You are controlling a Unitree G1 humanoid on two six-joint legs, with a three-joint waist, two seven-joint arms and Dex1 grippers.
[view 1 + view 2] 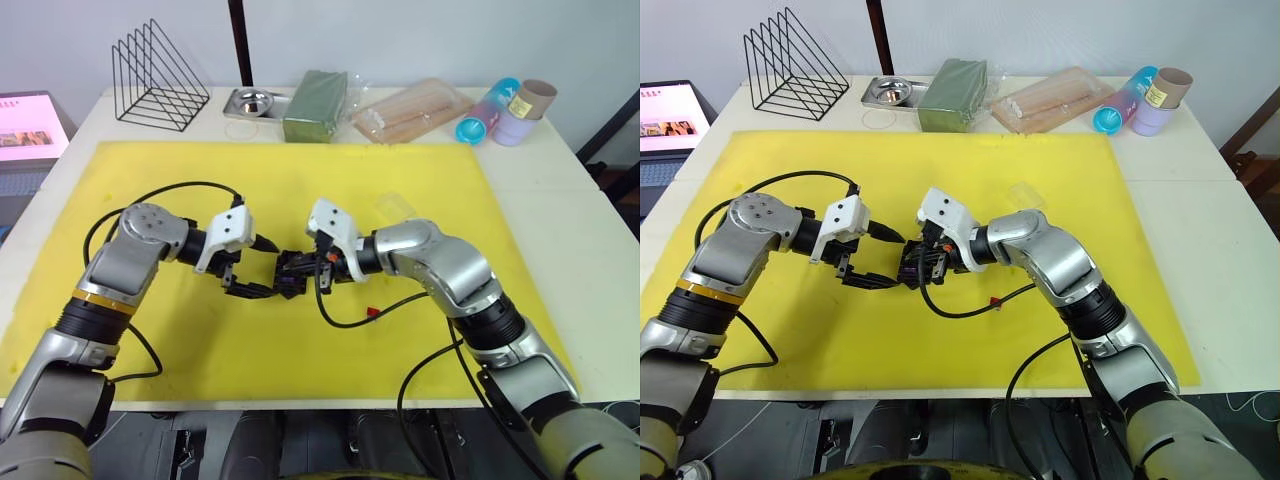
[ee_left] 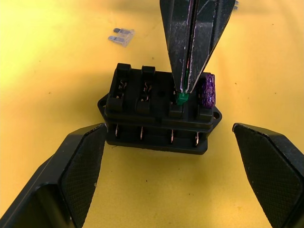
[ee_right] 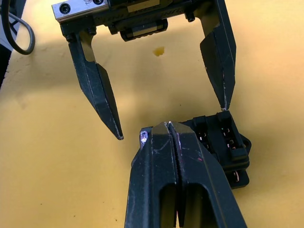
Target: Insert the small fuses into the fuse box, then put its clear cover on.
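The black fuse box (image 2: 159,114) lies on the yellow mat (image 1: 300,180), near its middle. A purple fuse (image 2: 207,90) stands in its end slot. My right gripper (image 2: 183,91) is shut on the green fuse (image 2: 182,99), holding it at the slot beside the purple one. My left gripper (image 1: 265,268) is open, with one finger on each side of the box and neither touching it. A pale fuse (image 2: 121,37) lies on the mat just beyond the box. The red fuse (image 1: 371,312) lies in the open beside my right wrist's cable. The clear cover (image 1: 395,205) rests on the mat behind my right arm.
Along the table's back edge stand a black wire rack (image 1: 160,75), a steel tray (image 1: 255,103), a large green block (image 1: 315,105), a clear bag of sticks (image 1: 412,110) and several cups (image 1: 505,112). A laptop screen (image 1: 30,125) sits at the far left.
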